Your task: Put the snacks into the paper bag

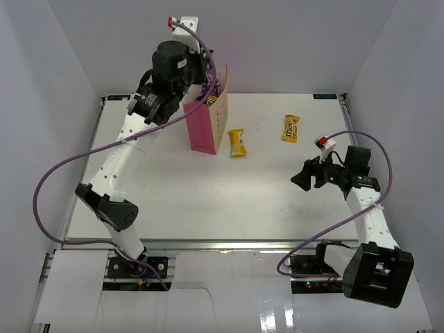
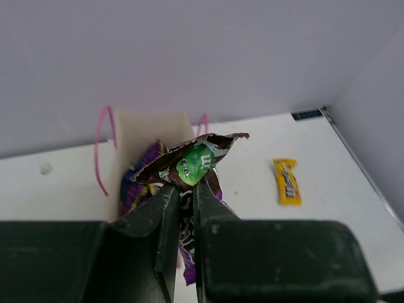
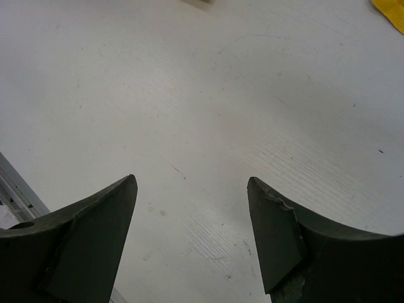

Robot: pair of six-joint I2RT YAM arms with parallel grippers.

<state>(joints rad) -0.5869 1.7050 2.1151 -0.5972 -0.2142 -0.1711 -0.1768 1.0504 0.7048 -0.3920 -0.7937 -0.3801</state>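
- left arm reaches up and over, left hand (image 2: 186, 189) clamped on a brown packet (image 2: 197, 161) right above the pink paper bag (image 1: 203, 130)
- right arm bent low, right hand (image 3: 192, 184) spread wide over the bench (image 1: 208, 201)
- two yellow packs (image 1: 237, 143) lie right of the bag

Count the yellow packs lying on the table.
2: one yellow pack just right of the paper bag, another farther right. Others may be hidden inside the bag.

White table (image 1: 208, 201): pink bag (image 1: 202, 130), two yellow packs (image 1: 237, 143) (image 1: 291, 128)
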